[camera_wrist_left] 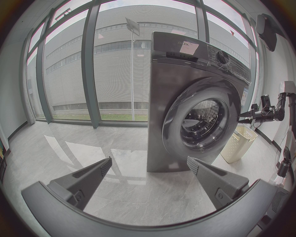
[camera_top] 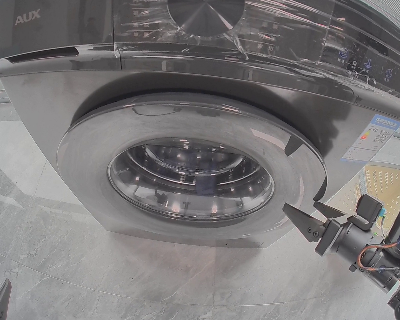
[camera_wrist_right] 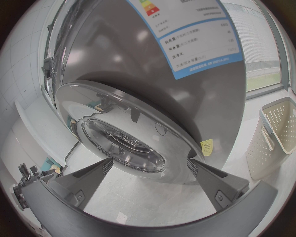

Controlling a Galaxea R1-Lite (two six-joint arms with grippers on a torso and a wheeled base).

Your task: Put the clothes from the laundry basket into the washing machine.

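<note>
Grey floor [camera_top: 145,277], washing machine [camera_top: 43,98] facing robot, right gripper [camera_top: 301,204] beside door [camera_top: 89,153]

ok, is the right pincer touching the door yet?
Cannot tell. In the head view the right pincer's tips overlap the rim of the door at its right edge. Neither that view nor the wrist views show contact or a gap plainly.
</note>
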